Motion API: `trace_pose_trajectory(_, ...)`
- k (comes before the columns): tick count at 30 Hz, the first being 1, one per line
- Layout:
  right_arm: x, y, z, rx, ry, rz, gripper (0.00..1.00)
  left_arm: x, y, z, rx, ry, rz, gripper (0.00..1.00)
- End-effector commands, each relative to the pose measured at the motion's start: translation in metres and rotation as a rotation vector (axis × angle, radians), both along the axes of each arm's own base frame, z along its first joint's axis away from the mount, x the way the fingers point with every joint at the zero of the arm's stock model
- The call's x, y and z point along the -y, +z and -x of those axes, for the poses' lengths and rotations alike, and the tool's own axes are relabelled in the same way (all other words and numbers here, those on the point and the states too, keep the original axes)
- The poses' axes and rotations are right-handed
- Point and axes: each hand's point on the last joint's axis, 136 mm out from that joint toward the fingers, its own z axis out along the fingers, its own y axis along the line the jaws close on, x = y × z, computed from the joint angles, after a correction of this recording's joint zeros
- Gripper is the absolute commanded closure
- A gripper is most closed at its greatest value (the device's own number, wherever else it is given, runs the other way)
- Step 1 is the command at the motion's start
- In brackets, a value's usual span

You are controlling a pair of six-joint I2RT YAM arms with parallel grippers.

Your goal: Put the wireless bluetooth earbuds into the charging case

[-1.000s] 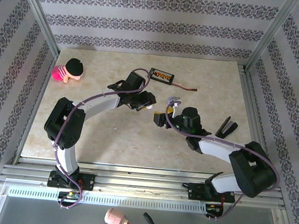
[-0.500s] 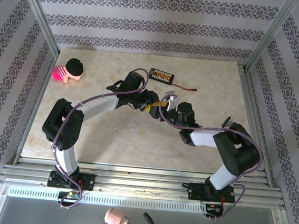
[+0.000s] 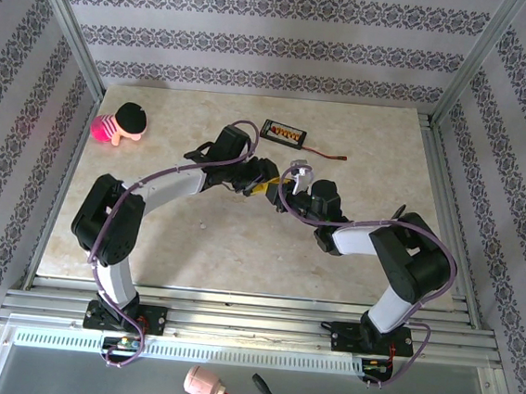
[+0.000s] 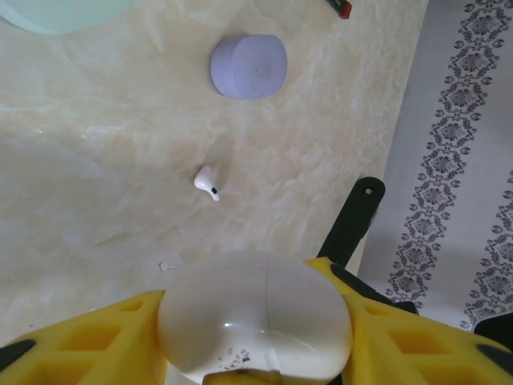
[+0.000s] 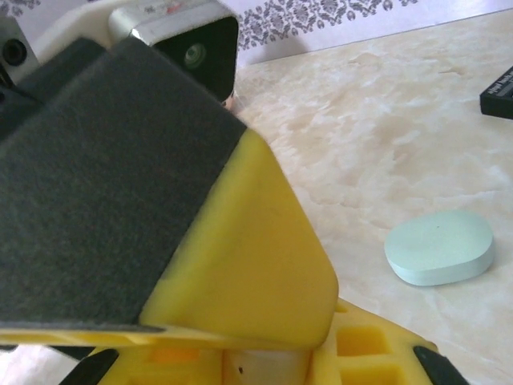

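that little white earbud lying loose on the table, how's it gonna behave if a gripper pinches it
The white earbud looks tiny and glossy, so it is probably very light and may squirt out of a pinch. Its rounded bulb with a short stem suggests it would pivot or skid on the smooth table rather than roll far.

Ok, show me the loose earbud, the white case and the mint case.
earbud (image 4: 207, 182), left wrist view, its white body.
white case (image 4: 256, 317), left wrist view, middle of its rounded shell.
mint case (image 5: 439, 246), right wrist view, middle of its top.
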Motion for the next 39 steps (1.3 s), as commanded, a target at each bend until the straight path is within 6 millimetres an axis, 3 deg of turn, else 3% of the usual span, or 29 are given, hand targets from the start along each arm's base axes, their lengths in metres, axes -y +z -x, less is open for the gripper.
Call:
trace_pose_trajectory(1,-0.001,0.029,0.008,0.111,0.073,-0.004,0.84,-0.012,0.029,-0.008,0.110,0.023,0.018,0.37)
trace_pose_trajectory(3,0.001,0.030,0.013,0.116,0.106,-0.002,0.84,-0.023,0.035,-0.010,0.135,0.037,-0.024,0.30)
trace_pose_trajectory(7,0.006,0.034,0.019,0.131,0.160,-0.008,0.84,-0.052,0.050,-0.010,0.228,0.059,-0.140,0.03)
trace_pose_trajectory(8,0.007,0.036,0.021,0.137,0.173,-0.008,0.85,-0.061,0.054,-0.011,0.257,0.072,-0.175,0.00)
trace_pose_trajectory(14,0.015,0.056,0.029,0.165,0.213,-0.010,0.85,-0.101,0.097,-0.012,0.618,-0.053,-0.423,0.01)
trace_pose_trajectory(19,0.023,0.078,0.041,0.184,0.267,-0.015,0.87,-0.104,0.110,0.016,0.952,-0.291,-0.554,0.01)
trace_pose_trajectory(21,0.024,0.090,0.048,0.190,0.311,-0.032,0.89,-0.096,0.118,0.029,1.057,-0.364,-0.524,0.01)
trace_pose_trajectory(26,0.023,0.113,0.071,0.197,0.441,-0.003,0.93,-0.052,0.132,0.094,1.320,-0.669,-0.203,0.00)
trace_pose_trajectory(31,0.016,0.145,0.093,0.241,0.562,-0.064,0.96,-0.037,0.146,0.117,1.412,-0.691,0.035,0.03)
trace_pose_trajectory(34,0.008,0.162,0.107,0.255,0.640,-0.093,0.98,-0.031,0.157,0.128,1.440,-0.701,0.161,0.10)
trace_pose_trajectory(39,0.000,0.181,0.126,0.266,0.732,-0.120,0.99,-0.024,0.163,0.145,1.465,-0.754,0.267,0.17)
